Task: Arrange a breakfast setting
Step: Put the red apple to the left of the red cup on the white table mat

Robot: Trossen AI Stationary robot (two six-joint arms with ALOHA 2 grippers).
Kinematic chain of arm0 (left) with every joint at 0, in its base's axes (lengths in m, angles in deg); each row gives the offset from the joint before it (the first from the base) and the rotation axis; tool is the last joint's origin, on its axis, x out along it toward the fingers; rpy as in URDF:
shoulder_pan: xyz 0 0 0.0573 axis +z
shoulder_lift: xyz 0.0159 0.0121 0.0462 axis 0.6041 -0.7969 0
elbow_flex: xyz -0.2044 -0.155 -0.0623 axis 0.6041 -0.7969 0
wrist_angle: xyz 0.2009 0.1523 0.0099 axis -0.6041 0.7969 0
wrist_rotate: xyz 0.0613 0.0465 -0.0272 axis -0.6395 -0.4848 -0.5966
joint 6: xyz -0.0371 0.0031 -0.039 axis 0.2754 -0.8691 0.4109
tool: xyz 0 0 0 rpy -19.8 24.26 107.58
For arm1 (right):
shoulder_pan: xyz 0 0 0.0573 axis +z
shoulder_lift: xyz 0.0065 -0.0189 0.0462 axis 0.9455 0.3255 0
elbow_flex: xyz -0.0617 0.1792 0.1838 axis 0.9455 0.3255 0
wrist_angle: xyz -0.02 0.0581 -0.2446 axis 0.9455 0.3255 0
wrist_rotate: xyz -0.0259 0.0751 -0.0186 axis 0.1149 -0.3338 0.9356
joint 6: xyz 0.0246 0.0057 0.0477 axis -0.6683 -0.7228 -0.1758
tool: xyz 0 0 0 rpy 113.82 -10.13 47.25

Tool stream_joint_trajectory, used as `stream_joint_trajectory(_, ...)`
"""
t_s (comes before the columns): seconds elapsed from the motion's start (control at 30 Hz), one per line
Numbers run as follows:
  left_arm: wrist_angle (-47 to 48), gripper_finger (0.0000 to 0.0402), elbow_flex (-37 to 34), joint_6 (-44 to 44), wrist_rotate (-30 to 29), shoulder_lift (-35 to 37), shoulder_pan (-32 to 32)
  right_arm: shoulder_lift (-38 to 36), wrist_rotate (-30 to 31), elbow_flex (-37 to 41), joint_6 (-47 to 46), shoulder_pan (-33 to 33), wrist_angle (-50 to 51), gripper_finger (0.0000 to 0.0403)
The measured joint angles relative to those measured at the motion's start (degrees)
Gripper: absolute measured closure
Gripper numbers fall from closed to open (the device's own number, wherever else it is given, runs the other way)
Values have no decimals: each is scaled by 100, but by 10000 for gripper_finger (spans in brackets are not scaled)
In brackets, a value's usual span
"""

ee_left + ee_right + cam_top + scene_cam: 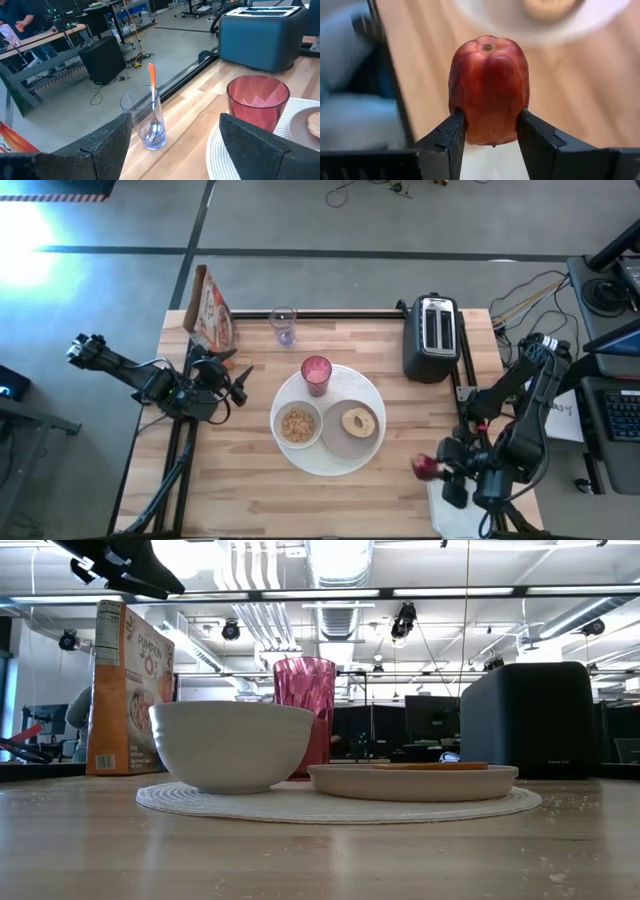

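Observation:
A round white ribbed placemat [372, 388] lies mid-table. On it stand a white bowl [298, 425] of cereal, a grey plate [335, 442] bearing a bagel [359, 421], and a pink-red tumbler [316, 374]. A spoon [152, 100] with an orange handle stands in a clear glass [283, 326] beyond the mat. My right gripper [437, 470] hovers near the table's right edge, shut on a small red fruit [488, 88]. My left gripper [240, 381] waits open left of the mat, above the table. My right gripper pinches the red fruit's lower sides [465, 120] between its two fingers, one on each flank. The fruit stands out beyond the fingertips, a dimpled end facing away from the wrist, and is lifted clear of the table.
A black-and-silver toaster [431, 337] stands at the back right. A cereal box [210, 310] stands at the back left corner. A white tub [440, 510] lies at the table's right near corner, under my right arm. Bare wood shows along the near edge.

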Motion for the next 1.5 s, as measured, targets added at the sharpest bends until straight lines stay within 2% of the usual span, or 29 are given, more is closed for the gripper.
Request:
stream_joint_trajectory(0.27, 35, 119, 0, -16, 8, 2, 4, 246, 2692, 60, 134, -527, 4, 262)
stream_joint_trajectory(0.4, 27, 119, 0, -16, 16, 2, 2, 483, 3332, 79, 298, -1019, 1, 262)
stream_joint_trajectory(0.63, 23, 119, 0, -16, 22, 55, 2, 1013, 3388, 106, 648, -2052, -16, 262)
stream_joint_trajectory(0.93, -110, 119, 0, -14, 28, 218, 2, 1505, 3159, 176, 935, -3417, -155, 262)
stream_joint_trajectory(1.03, -214, 119, 0, -14, 30, 265, 2, 1628, 3097, 219, 1473, -3777, -682, 262)
stream_joint_trajectory(1.3, -431, 119, 0, -164, 28, 329, 2, 2023, 2487, 413, 3722, -4564, -3163, 262)
stream_joint_trajectory(1.5, -451, 119, 0, -191, 30, 389, -2, 2454, 2177, 431, 4130, -5059, -3577, 262)
